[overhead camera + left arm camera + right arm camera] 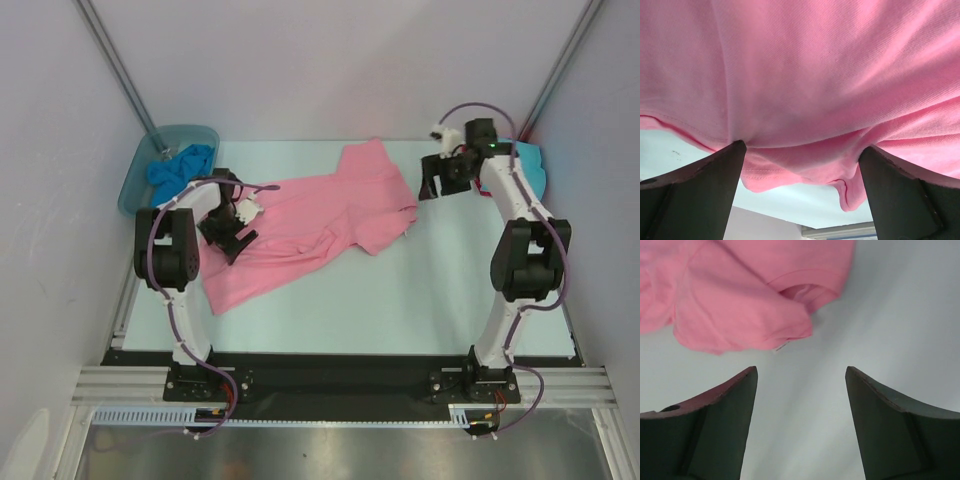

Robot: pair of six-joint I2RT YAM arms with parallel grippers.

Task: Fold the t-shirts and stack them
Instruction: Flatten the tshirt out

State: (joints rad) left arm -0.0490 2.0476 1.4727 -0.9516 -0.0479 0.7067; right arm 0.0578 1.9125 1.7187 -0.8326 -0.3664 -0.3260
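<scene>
A large light pink t-shirt (320,215) lies crumpled across the middle of the table. My left gripper (235,240) sits low over its left part. In the left wrist view the pink cloth (815,75) fills the frame, and its hem bunches between the wide-open fingers of that gripper (802,150). My right gripper (432,188) hovers open just right of the shirt. In its own view the right gripper (801,371) has only bare table between its fingers, with a pink sleeve (740,310) ahead to the left. A turquoise t-shirt (535,170) lies behind the right arm. A blue t-shirt (178,170) sits in the tub.
A translucent grey-blue plastic tub (135,185) stands at the back left corner. White walls close in on both sides and the back. The pale table (400,300) shows bare in front of the pink shirt.
</scene>
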